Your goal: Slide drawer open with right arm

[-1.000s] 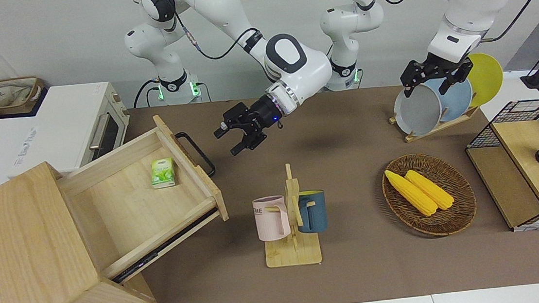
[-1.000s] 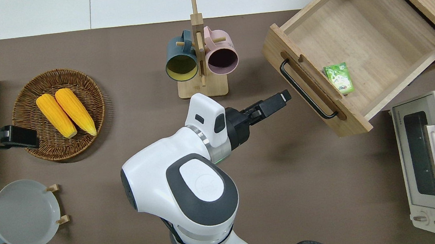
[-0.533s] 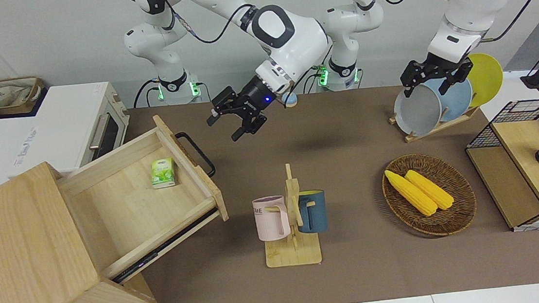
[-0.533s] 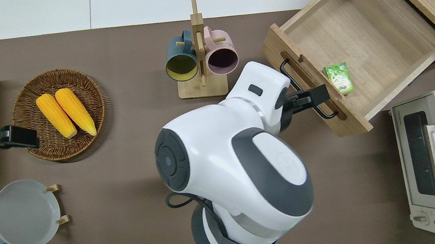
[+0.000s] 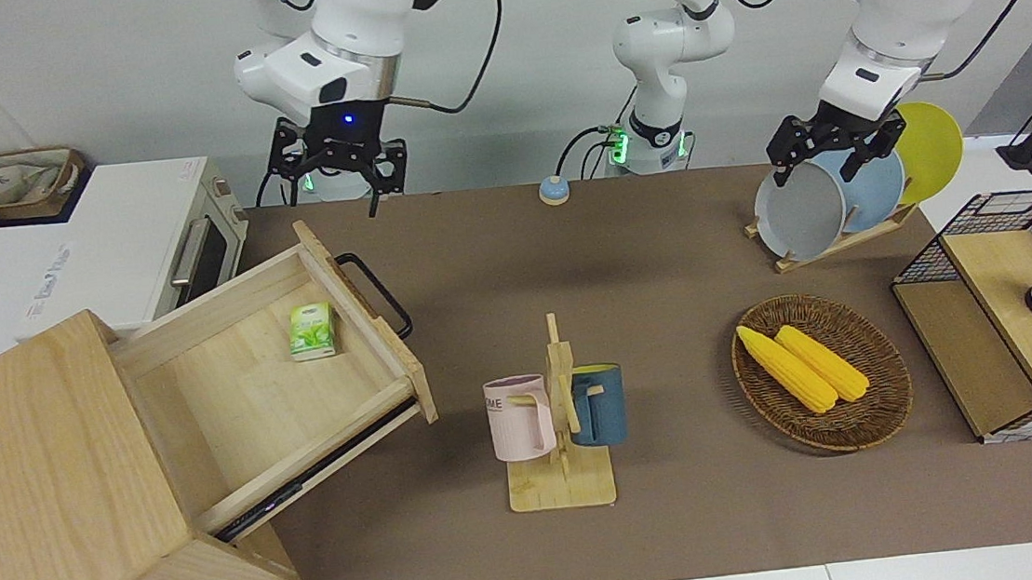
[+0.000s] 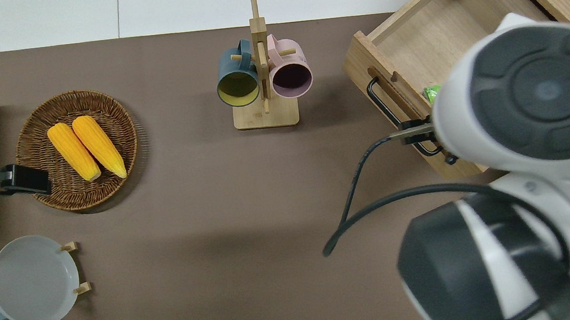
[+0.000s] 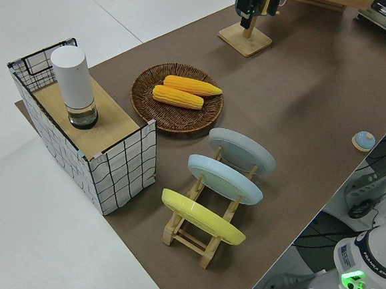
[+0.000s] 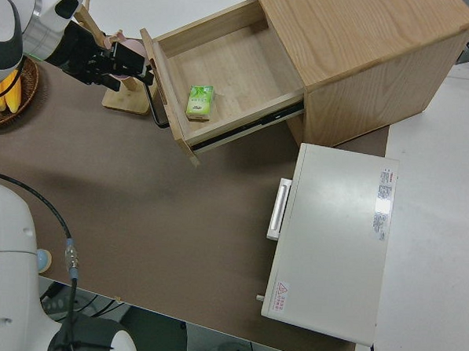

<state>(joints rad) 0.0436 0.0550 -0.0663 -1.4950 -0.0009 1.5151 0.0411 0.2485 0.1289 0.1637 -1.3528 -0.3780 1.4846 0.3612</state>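
Drawer [image 5: 299, 374] stands wide open, right gripper [image 5: 338, 161] spread and empty up high, so just keep it clear of the handle [image 5: 376, 293].

The drawer [image 5: 254, 388] is of pale, smooth, matt wood, and its loop handle [image 5: 376, 293] looks like black metal. The table cover [image 5: 643, 251] is a matt brown cloth-like sheet. The right arm [image 5: 335, 35] has a glossy white plastic shell. The small green box [image 5: 311, 331] inside the drawer looks like printed paper.
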